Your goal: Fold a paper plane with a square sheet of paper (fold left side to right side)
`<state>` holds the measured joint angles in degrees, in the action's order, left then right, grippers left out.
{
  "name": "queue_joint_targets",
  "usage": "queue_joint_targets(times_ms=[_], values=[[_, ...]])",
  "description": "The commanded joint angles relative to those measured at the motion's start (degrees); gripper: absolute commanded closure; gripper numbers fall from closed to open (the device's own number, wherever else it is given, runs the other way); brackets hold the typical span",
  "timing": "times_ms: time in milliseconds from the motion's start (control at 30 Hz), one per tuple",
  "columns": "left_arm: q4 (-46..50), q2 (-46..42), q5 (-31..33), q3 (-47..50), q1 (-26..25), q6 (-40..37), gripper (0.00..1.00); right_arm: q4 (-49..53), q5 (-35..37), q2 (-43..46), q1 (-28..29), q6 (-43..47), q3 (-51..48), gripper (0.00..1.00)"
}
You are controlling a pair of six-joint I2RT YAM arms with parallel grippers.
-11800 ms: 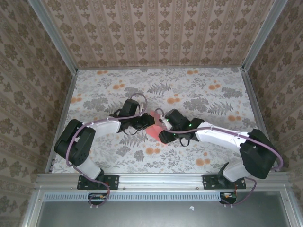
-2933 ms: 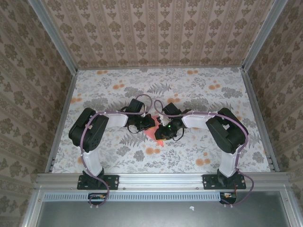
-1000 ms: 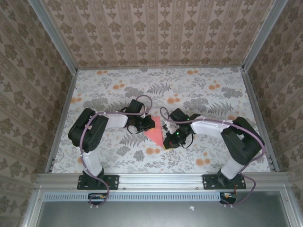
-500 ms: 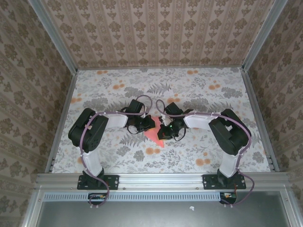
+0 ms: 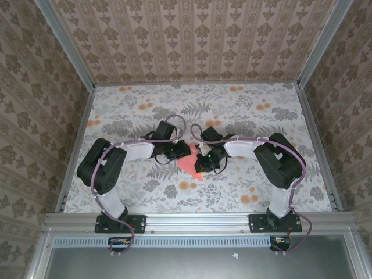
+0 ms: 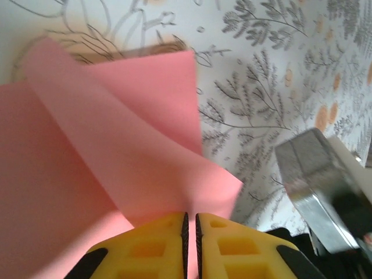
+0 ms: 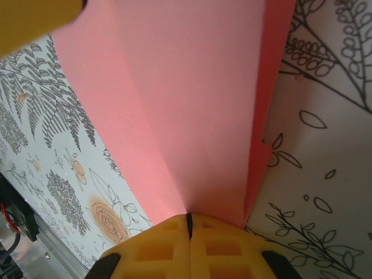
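Note:
The pink-red sheet of paper (image 5: 187, 164) lies partly folded on the flower-print table, between both grippers. In the left wrist view the paper (image 6: 116, 145) shows overlapping flaps, one raised edge running into my left gripper (image 6: 190, 218). Its yellow fingers are closing over the paper, still slightly open. In the right wrist view the paper (image 7: 192, 99) narrows along creases to my right gripper (image 7: 189, 216), whose jaws are pressed together on it. From above, the left gripper (image 5: 184, 152) and right gripper (image 5: 199, 163) nearly touch over the sheet.
The table (image 5: 261, 122) carries grey leaf and orange flower prints. Patterned walls and an aluminium frame (image 5: 317, 139) enclose it. The right gripper's metal body (image 6: 317, 174) sits close by in the left wrist view; a yellow left finger (image 7: 35, 14) crosses the right wrist view's top corner.
A second ago the right gripper was lower and further right, off the sheet; it has come back up-left onto the paper. The left arm's elbow has swung outward to the left.

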<state>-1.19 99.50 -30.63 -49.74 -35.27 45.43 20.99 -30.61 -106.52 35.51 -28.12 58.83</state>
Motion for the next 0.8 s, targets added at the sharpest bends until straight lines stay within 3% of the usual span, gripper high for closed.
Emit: queue_joint_targets(times_ms=[0,200,767], values=[[-3.0,-0.9,-3.0,2.3,-1.5,0.8,0.89,5.6,5.5,-2.5,-0.1,1.2,-0.4,1.00],[-5.8,1.0,-5.6,2.9,-3.1,1.7,0.93,5.3,5.3,-2.9,-0.1,1.2,-0.4,1.00],[-7.9,5.9,-3.5,4.9,-1.8,2.8,1.00,9.0,7.8,-3.4,0.2,2.6,1.0,1.00]])
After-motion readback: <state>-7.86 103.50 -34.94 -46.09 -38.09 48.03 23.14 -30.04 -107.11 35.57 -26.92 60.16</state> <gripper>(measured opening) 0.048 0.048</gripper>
